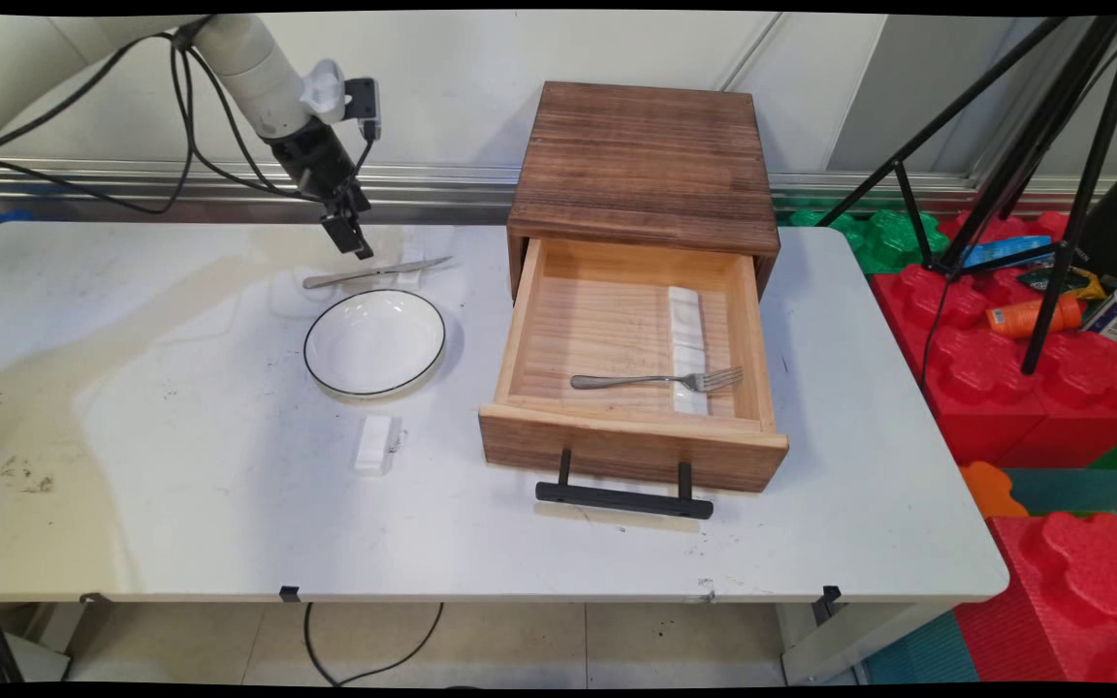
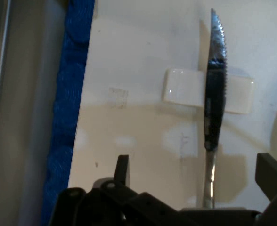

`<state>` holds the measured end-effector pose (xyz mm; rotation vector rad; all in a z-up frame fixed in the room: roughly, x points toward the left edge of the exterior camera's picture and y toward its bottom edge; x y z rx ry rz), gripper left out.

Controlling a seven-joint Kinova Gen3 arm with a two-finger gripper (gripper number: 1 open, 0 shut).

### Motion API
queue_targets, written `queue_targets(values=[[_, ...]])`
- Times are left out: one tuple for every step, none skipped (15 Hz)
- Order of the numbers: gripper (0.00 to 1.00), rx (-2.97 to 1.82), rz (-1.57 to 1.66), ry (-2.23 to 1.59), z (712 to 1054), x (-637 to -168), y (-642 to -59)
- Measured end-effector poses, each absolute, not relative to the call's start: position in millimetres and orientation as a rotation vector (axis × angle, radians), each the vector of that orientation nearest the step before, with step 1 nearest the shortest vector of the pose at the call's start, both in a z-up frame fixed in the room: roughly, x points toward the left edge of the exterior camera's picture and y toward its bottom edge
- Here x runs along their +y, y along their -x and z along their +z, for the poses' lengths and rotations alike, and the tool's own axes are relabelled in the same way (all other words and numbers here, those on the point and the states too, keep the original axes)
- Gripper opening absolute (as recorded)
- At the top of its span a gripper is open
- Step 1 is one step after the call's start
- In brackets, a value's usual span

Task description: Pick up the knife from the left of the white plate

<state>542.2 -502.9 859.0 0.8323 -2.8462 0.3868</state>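
My gripper [image 1: 355, 242] hangs just above the back of the table, over the handle end of a metal knife [image 1: 376, 272]. In the hand view the gripper [image 2: 195, 172] is open, its two fingers standing either side of the knife [image 2: 214, 108], with nothing held. The serrated blade lies across a small white rest [image 2: 185, 87]. A white plate [image 1: 375, 342] with a dark rim sits just in front of the knife.
A wooden cabinet [image 1: 646, 165] stands at the back, its drawer [image 1: 520, 339] pulled out, holding a fork [image 1: 655, 380] laid on a long white rest [image 1: 686, 320]. Another small white rest [image 1: 375, 444] lies in front of the plate. The drawer's black handle [image 1: 624, 499] juts forward.
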Motion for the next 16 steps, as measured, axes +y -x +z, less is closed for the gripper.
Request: queue_targets(values=[[1.00,-2.853,0.367,-0.826,854,-508,-544],[1.00,-2.860,0.350,-0.820,851,-512,-545],[1.00,-2.864,0.338,-0.816,848,-514,-546],[1.00,-2.869,0.321,-0.811,845,-516,-547],[1.00,-2.876,0.300,-0.804,841,-519,-549],[1.00,-2.880,0.285,-0.800,838,-521,-550],[1.00,-2.883,0.271,-0.796,835,-522,-550],[1.00,-2.885,0.262,-0.795,833,-523,-551],[1.00,-2.887,0.250,-0.792,831,-525,-551],[1.00,-2.888,0.238,-0.791,829,-526,-552],[1.00,-2.887,0.227,-0.788,826,-528,-552],[1.00,-2.886,0.218,-0.785,824,-529,-553],[1.00,-2.884,0.209,-0.781,823,-531,-553],[1.00,-2.883,0.201,-0.778,821,-532,-553],[1.00,-2.882,0.196,-0.776,819,-533,-553],[1.00,-2.882,0.193,-0.774,818,-534,-553]])
